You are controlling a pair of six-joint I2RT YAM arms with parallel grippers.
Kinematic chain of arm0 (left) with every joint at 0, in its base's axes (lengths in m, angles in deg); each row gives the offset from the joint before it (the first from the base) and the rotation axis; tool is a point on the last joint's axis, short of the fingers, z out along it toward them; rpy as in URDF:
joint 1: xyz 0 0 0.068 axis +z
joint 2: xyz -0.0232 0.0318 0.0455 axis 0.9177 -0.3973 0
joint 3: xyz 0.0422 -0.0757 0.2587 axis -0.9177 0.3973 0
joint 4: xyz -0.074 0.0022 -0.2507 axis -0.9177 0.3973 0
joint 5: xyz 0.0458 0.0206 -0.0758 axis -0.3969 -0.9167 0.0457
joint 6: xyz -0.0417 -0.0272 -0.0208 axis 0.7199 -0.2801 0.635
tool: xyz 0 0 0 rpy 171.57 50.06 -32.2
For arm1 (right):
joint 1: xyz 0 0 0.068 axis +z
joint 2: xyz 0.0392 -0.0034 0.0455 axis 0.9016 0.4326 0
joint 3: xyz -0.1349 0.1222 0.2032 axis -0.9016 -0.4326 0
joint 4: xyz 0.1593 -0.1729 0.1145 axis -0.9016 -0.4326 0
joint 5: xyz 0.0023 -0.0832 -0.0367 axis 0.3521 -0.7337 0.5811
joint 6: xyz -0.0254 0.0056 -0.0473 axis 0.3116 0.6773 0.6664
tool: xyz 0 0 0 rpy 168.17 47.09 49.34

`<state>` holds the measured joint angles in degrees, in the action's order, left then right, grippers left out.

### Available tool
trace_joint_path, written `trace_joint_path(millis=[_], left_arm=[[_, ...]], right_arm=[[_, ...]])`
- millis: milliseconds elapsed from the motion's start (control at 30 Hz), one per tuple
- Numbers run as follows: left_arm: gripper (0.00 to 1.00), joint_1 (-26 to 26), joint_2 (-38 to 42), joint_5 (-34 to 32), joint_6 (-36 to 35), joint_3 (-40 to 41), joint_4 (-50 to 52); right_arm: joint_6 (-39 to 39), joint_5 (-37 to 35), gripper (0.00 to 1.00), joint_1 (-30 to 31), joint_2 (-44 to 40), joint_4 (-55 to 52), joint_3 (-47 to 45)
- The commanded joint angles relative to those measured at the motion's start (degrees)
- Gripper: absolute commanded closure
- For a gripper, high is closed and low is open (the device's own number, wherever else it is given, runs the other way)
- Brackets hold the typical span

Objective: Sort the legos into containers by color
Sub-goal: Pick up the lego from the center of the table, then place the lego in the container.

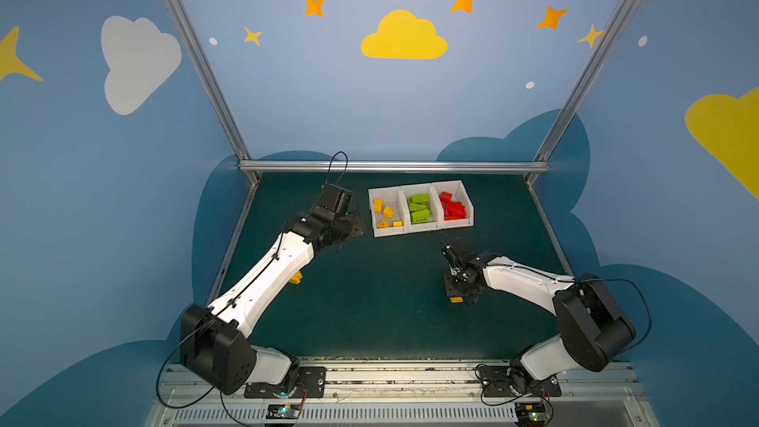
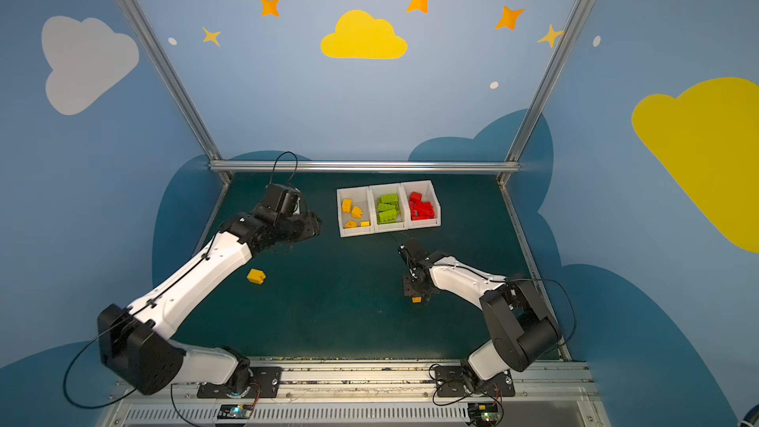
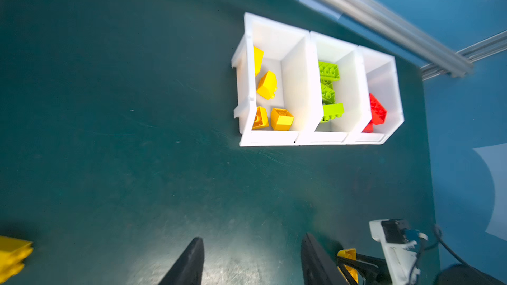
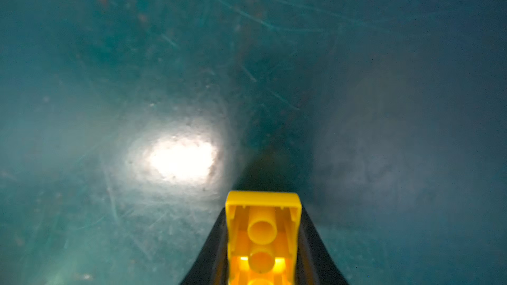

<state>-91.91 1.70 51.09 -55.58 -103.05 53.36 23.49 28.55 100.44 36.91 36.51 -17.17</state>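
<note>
**dave:** so what was the right gripper point(image 4: 263, 215) up to when you looked over?

**kim:** it was clamped on a yellow brick point(image 4: 262, 231). The black fingers point(image 4: 210, 256) pressed in on both sides, and the hollow underside faced the wrist camera. In both top views the gripper pointed straight down at the green mat point(image 1: 369, 301), on the right side and nearer the arm bases than the bins. The brick point(image 1: 456, 299) poked out at the tip. I honestly couldn't tell if it touched the mat or hung just off it.

**dave:** and the left one?

**kim:** the left gripper point(image 3: 252, 238) had its fingers point(image 3: 189, 264) spread apart with nothing between them. It was up over the mat just beside the yellow bin point(image 1: 389, 232).

**dave:** anything lying loose?

**kim:** yeah, a second yellow brick point(image 2: 256, 276) lay on the mat right by the left arm's white forearm, well apart from the bins.

**dave:** bins?

**kim:** three white ones stood side by side, touching, toward the back of the mat. The yellow bin had a few yellow pieces point(image 1: 388, 212) in it, the green bin point(image 1: 423, 228) in the middle held green pieces point(image 1: 419, 208), and the red bin point(image 1: 456, 223) held red pieces point(image 1: 451, 209).
</note>
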Motion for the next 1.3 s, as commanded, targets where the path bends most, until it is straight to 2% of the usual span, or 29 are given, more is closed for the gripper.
trace_joint_path(millis=[0,267,433,567,767,933,1133,1267], left_arm=[[0.44,0.58,5.70,-4.81,0.01,4.79,0.85],[0.41,1.87,24.27,-9.29,2.43,18.78,1.17],[0.38,2.25,31.90,-9.50,3.55,23.20,4.77],[0.31,2.53,36.22,-10.28,4.81,25.40,7.67],[0.13,3.29,39.95,-12.67,3.94,25.72,10.12],[0.01,3.70,41.82,-13.85,3.31,25.56,11.62],[0.00,4.03,42.44,-15.65,3.14,25.94,12.85],[0.00,4.16,41.85,-16.63,3.24,25.67,13.14]], right_arm=[[0.52,0.27,0.81,1.79,0.30,-1.30,3.29],[4.43,6.81,0.77,2.69,2.26,-1.06,16.34],[7.15,9.89,0.77,2.36,9.88,-2.41,29.64],[8.15,12.66,0.78,1.58,17.55,-2.78,41.22],[9.74,14.34,0.78,-0.22,30.87,-5.94,59.61],[9.98,17.18,0.78,-2.25,40.44,-5.18,69.62],[9.29,18.00,0.73,-3.71,47.64,-4.93,78.23],[8.53,18.39,0.60,-4.24,49.63,-4.71,80.87]])
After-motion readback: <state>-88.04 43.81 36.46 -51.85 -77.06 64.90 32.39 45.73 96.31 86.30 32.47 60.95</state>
